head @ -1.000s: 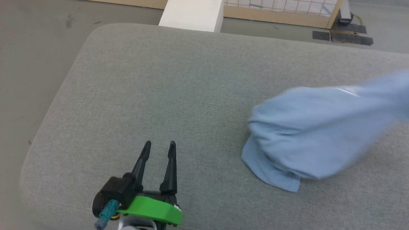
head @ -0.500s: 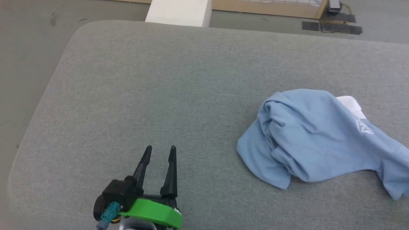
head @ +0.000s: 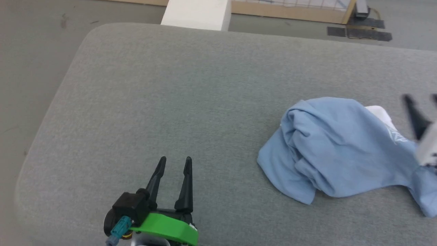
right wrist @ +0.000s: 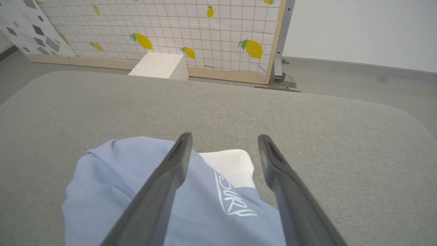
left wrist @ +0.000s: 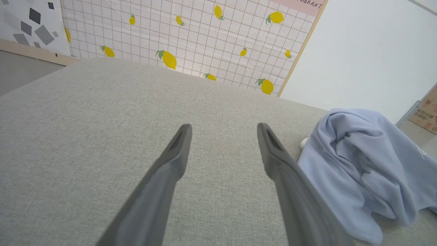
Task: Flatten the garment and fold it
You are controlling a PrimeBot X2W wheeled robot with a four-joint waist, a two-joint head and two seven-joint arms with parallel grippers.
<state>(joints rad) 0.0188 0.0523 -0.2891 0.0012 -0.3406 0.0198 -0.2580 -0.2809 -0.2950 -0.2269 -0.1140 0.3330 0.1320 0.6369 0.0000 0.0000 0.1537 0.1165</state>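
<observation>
Garment (head: 334, 150) lies crumpled beneath spread right fingers (right wrist: 160, 191), apart from the left fingers (head: 186, 184).

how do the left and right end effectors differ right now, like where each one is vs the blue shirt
The left end effector is over the grey surface, well apart from the shirt; the right end effector is above the shirt's end with the white collar. In the head view the left end effector looks sharp, while the right end effector is blurred at the frame edge. Both are open and hold nothing.
</observation>
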